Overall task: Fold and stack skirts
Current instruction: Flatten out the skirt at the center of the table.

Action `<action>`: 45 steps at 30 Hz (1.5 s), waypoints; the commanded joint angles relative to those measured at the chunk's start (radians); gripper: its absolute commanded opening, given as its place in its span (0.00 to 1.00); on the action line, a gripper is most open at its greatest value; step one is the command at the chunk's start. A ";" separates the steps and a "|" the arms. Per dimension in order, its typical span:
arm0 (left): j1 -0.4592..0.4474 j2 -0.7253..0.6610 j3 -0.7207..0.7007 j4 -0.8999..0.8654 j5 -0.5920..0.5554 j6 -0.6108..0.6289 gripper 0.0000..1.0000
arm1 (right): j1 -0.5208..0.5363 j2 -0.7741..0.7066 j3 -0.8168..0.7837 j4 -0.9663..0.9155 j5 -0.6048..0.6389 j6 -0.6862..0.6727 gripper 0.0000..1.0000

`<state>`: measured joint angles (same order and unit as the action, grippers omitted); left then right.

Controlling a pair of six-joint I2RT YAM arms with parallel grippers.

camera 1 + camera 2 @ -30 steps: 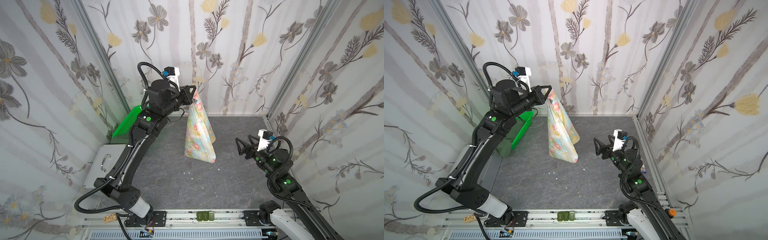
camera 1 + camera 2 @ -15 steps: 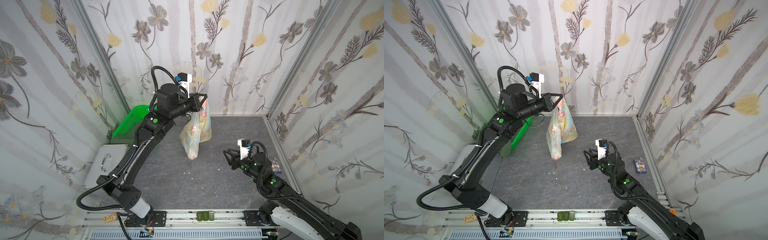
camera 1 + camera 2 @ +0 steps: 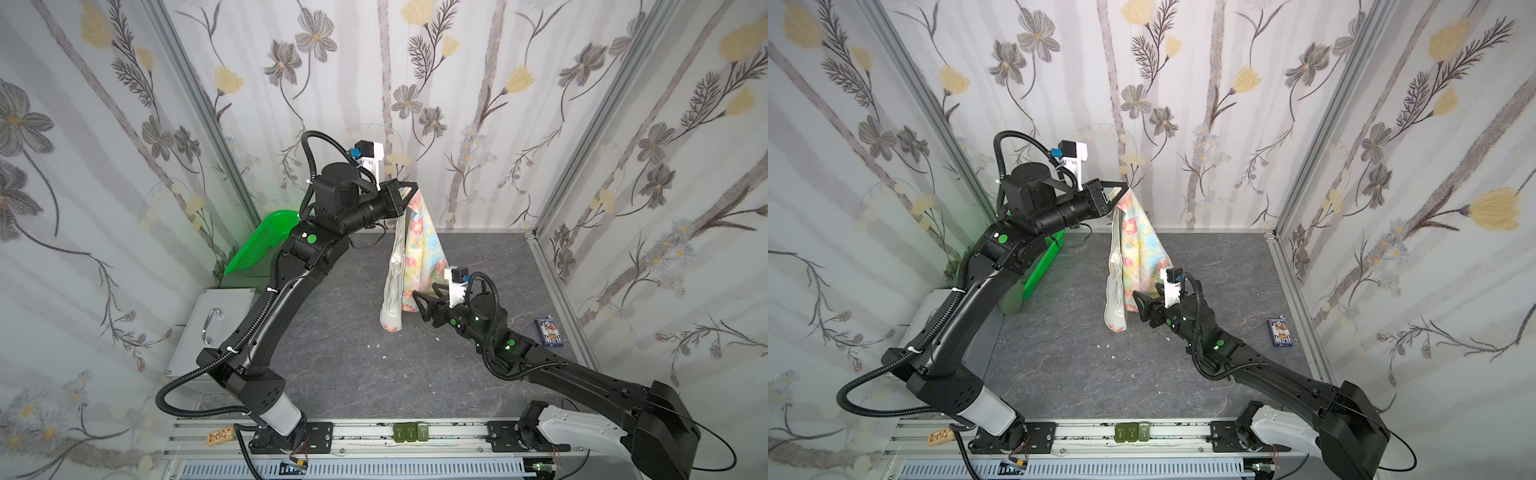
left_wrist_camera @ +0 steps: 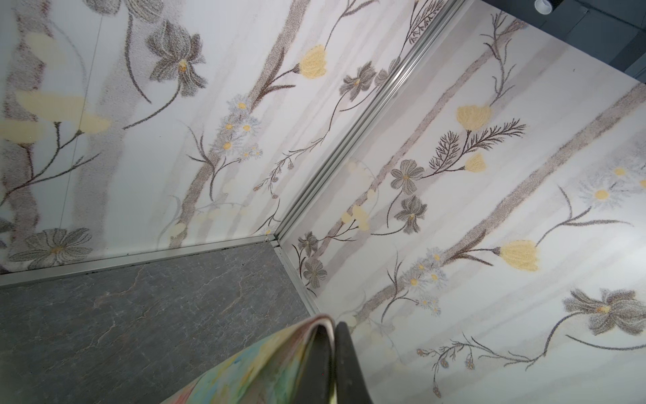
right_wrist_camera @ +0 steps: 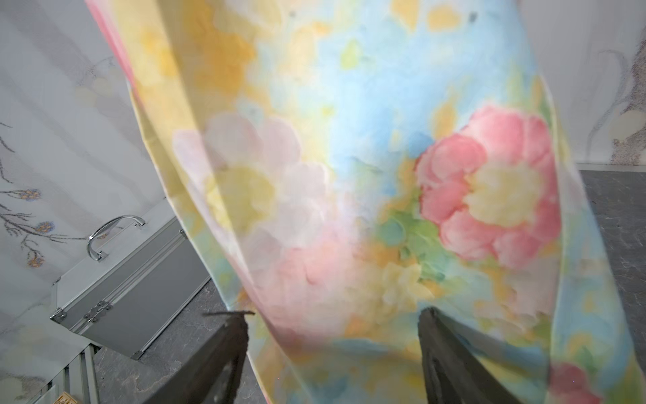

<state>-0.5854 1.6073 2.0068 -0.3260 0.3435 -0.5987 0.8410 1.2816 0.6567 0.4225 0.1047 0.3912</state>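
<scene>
Most of what you see is bare grey tabletop [image 3: 353, 374], so you have plenty of room to lay cloth down. Your left arm [image 3: 282, 299] reaches high over the back of it. The left gripper [image 3: 410, 189] is clamped on the top edge of the floral skirt [image 3: 419, 245], and the left wrist view shows that edge pinched between the closed fingers [image 4: 349, 367].

The skirt hangs from that single pinch above the middle of the table and drapes down to a narrow tail. Its lowest tip looks close to the surface, but I cannot tell whether it touches. No second skirt shows clearly anywhere.

The green mesh basket [image 3: 257, 245] leans in the back left corner, well apart from the cloth. Your right gripper [image 3: 426, 293] sits low beside the skirt's lower part with its jaws spread. In the right wrist view the floral skirt [image 5: 349, 175] hangs just ahead of them and partly between them, and nothing is gripped. A small card box [image 3: 548, 331] lies near the right wall.

Judging by the drape, this cloth is light, thin and limp, with a loose pale lining, so expect it to swing and its layers to slide. Take a lower corner or the hem edge, catch every layer deep between the pads, then spread it against the left pinch.
</scene>
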 commanded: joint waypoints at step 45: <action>-0.020 -0.102 -0.013 0.077 -0.138 -0.081 0.00 | 0.116 0.087 0.125 0.097 0.310 -0.145 0.00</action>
<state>-0.6071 1.5169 2.0056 -0.3103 0.2523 -0.7094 0.9554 1.4197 0.8005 0.5243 0.4511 0.2523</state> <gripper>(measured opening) 0.051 0.050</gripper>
